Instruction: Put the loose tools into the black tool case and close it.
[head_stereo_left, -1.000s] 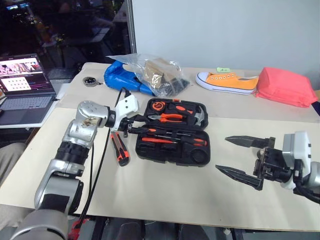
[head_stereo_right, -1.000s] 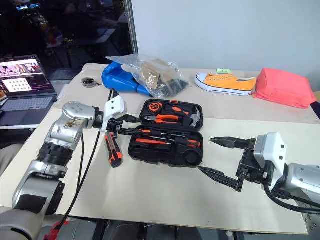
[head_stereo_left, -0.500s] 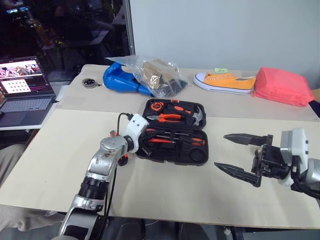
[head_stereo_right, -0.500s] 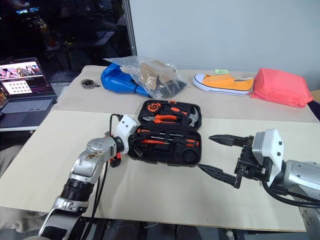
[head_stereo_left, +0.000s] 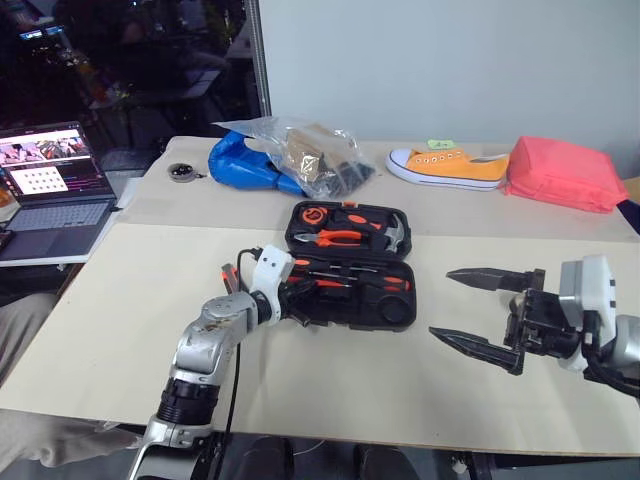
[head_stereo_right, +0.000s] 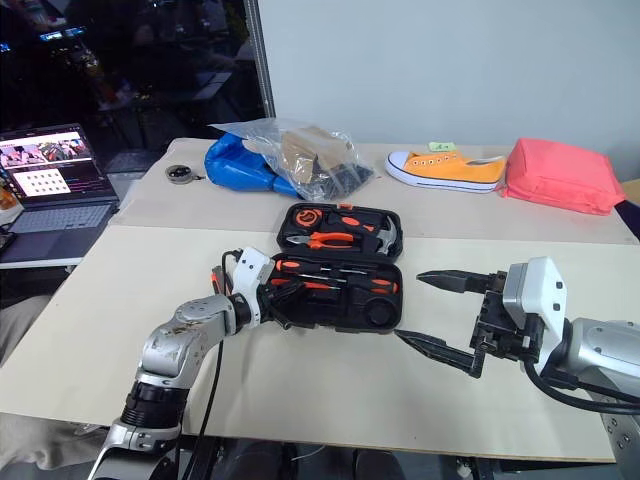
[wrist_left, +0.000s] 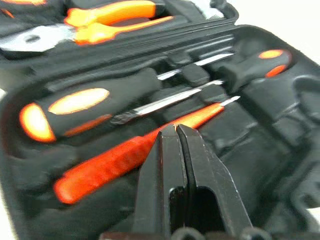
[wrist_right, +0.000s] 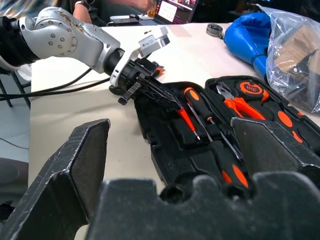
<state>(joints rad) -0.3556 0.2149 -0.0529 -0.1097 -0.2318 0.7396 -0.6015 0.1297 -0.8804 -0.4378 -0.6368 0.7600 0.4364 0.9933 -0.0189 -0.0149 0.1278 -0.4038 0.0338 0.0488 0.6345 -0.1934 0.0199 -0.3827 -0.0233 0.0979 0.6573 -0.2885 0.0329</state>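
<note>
The left gripper (wrist_left: 176, 131), clenched on nothing, noses into the black tool case (head_stereo_left: 395, 315) at its left end, the slim orange screwdriver (wrist_left: 125, 160) lying left-to-right just beyond, while the right gripper (head_stereo_left: 482, 310) gapes well off right.

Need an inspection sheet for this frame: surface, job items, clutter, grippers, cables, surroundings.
Surface: beige table, bare in front of the case.
Job's things: black tool case lies open; two orange-and-black screwdrivers and a slim orange screwdriver sit in its front half; pliers and hammer in the rear half. Utility knife lies left of the case, mostly hidden behind the left arm.
Clutter: blue boxing glove, clear plastic bag, orange shoe, pink pouch.
Grippers: left gripper shut, tips over the slim screwdriver; right gripper open, holding nothing, right of the case.
Cables: black cable along the left arm.
Surroundings: laptop at left, screen lit.
</note>
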